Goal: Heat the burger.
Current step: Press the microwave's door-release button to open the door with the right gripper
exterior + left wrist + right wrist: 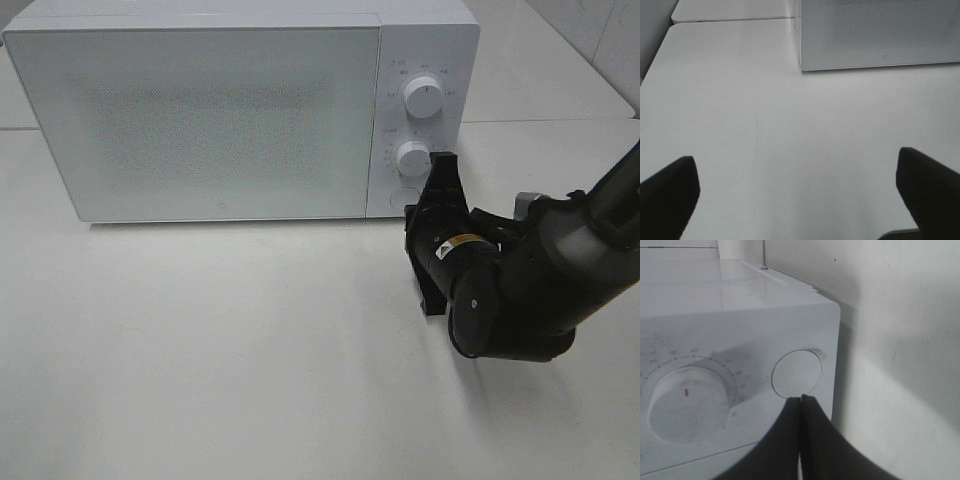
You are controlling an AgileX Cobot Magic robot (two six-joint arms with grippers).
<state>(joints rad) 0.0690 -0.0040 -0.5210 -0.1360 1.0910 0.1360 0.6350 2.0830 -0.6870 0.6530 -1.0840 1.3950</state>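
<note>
Left gripper (795, 165): jaws spread wide, nothing between them, hanging over bare table (765, 100), well short of the microwave (875, 35) front corner. Looks parked out of the way, not working. Out of the high view.

Right gripper (410, 215): jaws pressed together, holding nothing. Probably closed to make one stiff poking tip, judging by the aim: tips sit at the rim of the round button (796, 372) at the bottom of the control panel, just beside the lower dial (687, 402). Touching or just clear, cannot tell. Arm angled in from the right, low over the table, so the tip meets the panel roughly square on.

Door (200, 120) shut, flush with the panel. Frosted front, nothing readable through it. Upper dial (424, 97) above, nothing near it.

Burger: not visible in any view. Not on the table in sight, not in either gripper. Inside the microwave or off-frame, cannot tell.

Likely step: press the button to pop the door. Needs a straight, centred push; an off-centre tip could slide toward the dial.
</note>
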